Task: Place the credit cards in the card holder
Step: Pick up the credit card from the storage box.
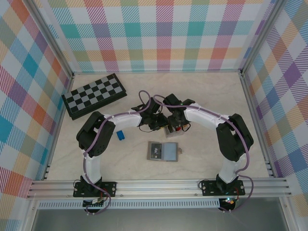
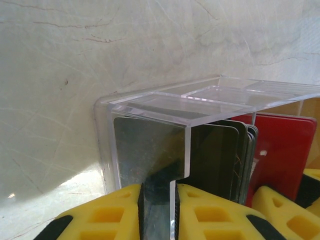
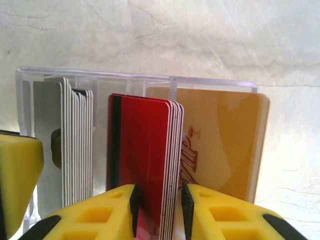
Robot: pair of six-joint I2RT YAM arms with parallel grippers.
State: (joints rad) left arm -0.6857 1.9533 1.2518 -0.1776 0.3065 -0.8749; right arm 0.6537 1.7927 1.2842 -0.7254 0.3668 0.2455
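Thin rectangular credit cards [image 3: 142,160], in grey, red and orange stacks, stand upright in a clear acrylic rack [image 2: 200,100] mid-table. The left gripper [image 2: 157,210] straddles the rack's wall, and the right gripper [image 3: 157,212] straddles the red stack. The flat grey folding card holder [image 1: 162,151] lies open nearer the arm bases, apart from the rack.

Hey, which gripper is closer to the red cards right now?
Right. The right gripper straddles the red cards with its jaws; the left gripper straddles the clear case wall, beyond the dark cards.
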